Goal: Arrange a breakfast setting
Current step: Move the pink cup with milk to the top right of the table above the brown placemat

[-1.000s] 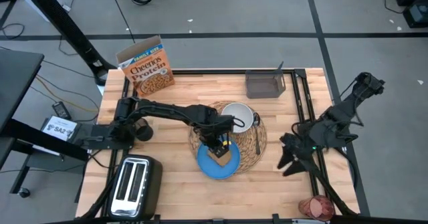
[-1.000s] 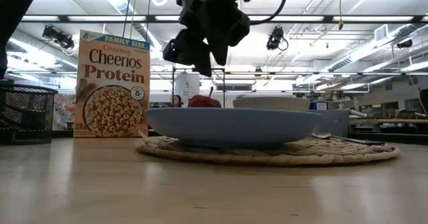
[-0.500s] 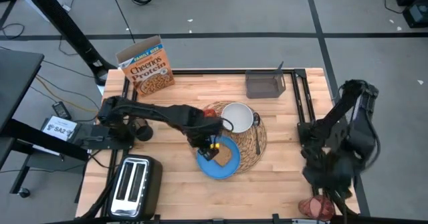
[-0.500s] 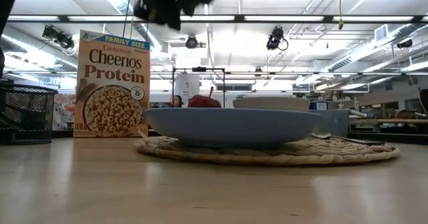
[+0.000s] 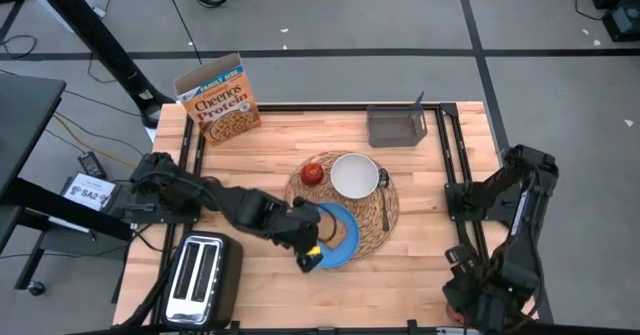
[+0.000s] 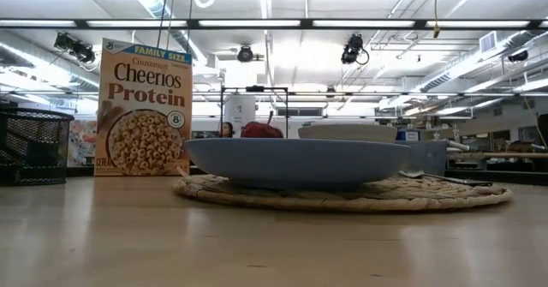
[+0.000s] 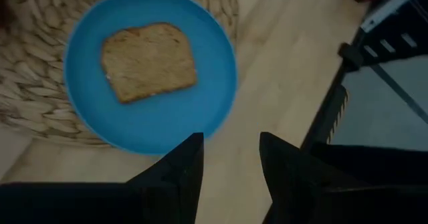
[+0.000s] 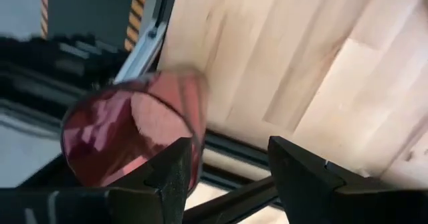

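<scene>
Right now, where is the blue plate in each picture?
High view: the plate lies at the table's middle, on the mat's near edge, partly under the left gripper.
Low view: it fills the centre, on the mat.
Left wrist view: upper left, holding the toast.
Right wrist view: not in it.
Shared landmark: the mat.
</scene>
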